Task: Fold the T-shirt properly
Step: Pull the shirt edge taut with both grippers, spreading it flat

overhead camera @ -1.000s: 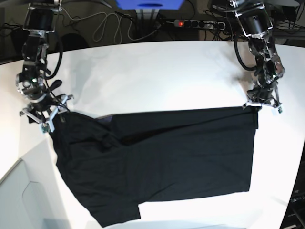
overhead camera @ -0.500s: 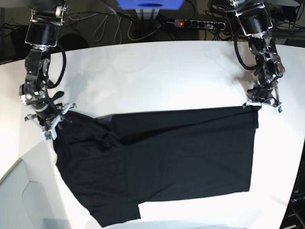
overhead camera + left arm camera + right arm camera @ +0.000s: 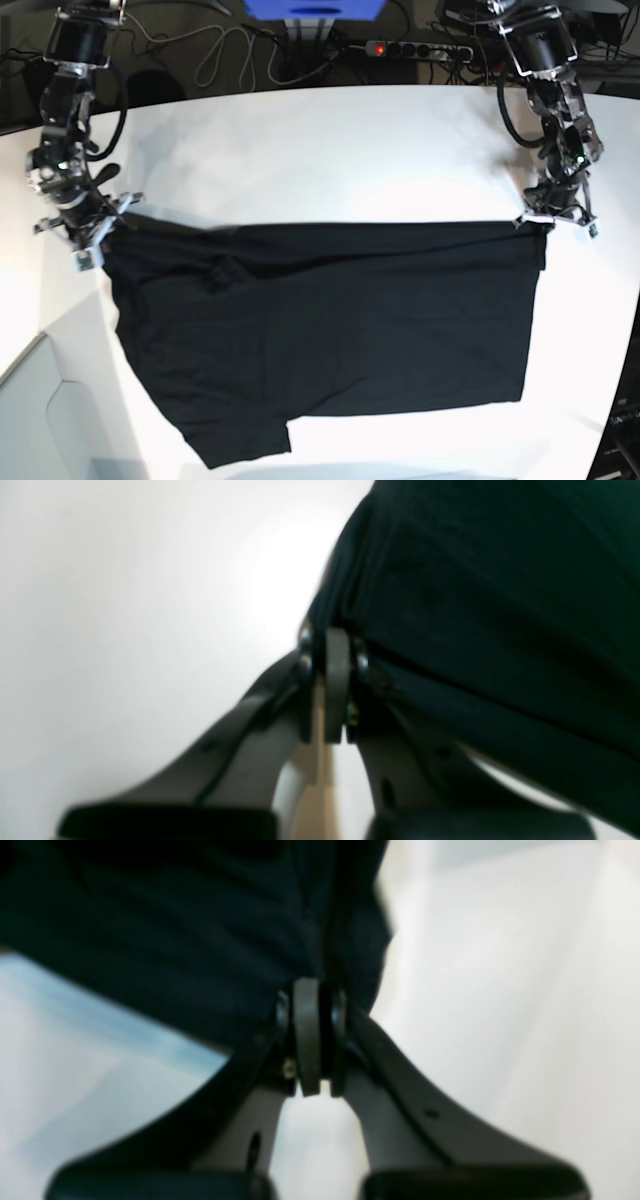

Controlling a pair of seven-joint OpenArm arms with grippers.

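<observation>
A large black T-shirt [image 3: 400,330] lies spread on a white desk [image 3: 330,150], below both robot arms in the base view. Its long straight edge runs nearly side to side between two tools, one at each end; the rest of the cloth reaches away from the arms, toward the bottom of that view. So the coming move, I'd judge a fold made by both arms together, would turn on keeping that edge taut and carrying it across the cloth. Neither arm is nearer: each is at its own corner.

The left tool [image 3: 545,222] is closed on the shirt's corner, and the right tool [image 3: 100,222] is closed on the opposite one.

The left wrist view shows what the base view hides: cloth pinched right between the fingertips [image 3: 337,670], with layers meeting there. The right wrist view shows a bunched flap poking out past its tips; it is blurred, so how many layers are caught is perhaps anyone's guess.
</observation>
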